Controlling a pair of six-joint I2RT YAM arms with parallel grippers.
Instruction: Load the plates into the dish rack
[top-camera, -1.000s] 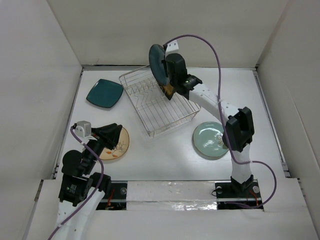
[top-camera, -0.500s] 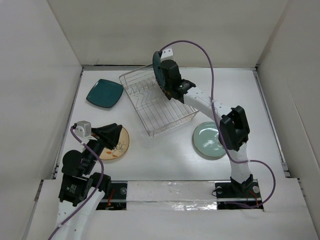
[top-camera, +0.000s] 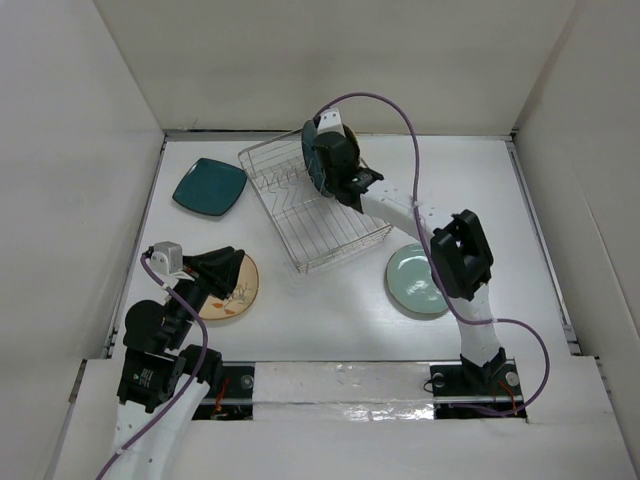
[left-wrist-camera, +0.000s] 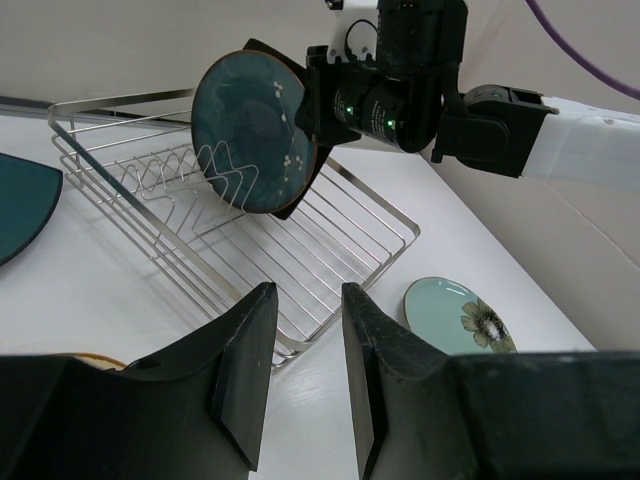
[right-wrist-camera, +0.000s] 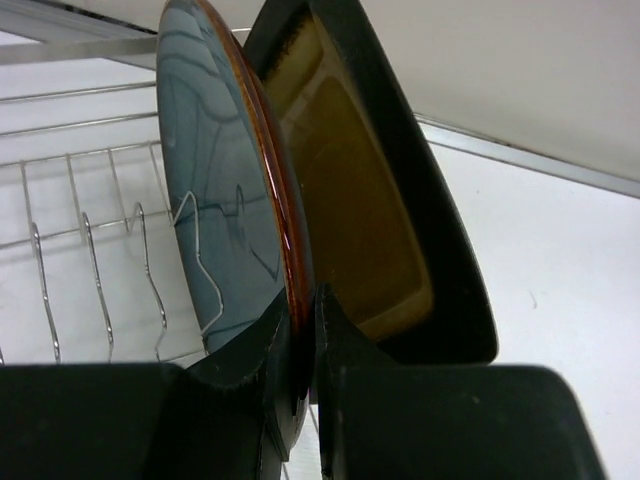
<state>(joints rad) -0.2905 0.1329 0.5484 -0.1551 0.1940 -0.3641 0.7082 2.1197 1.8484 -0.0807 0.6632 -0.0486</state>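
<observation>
Right wrist, right end effector (right-wrist-camera: 305, 345) pinching glossy slate-blue round plate (right-wrist-camera: 215, 200), brown rim

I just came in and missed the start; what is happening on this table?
The right tool grips a dark blue-grey plate on edge, low inside the dish rack, with an amber square plate right behind it. The left tool hangs open above the cream patterned plate. The teal square plate and the pale green plate lie on the table, not yet loaded.
</observation>
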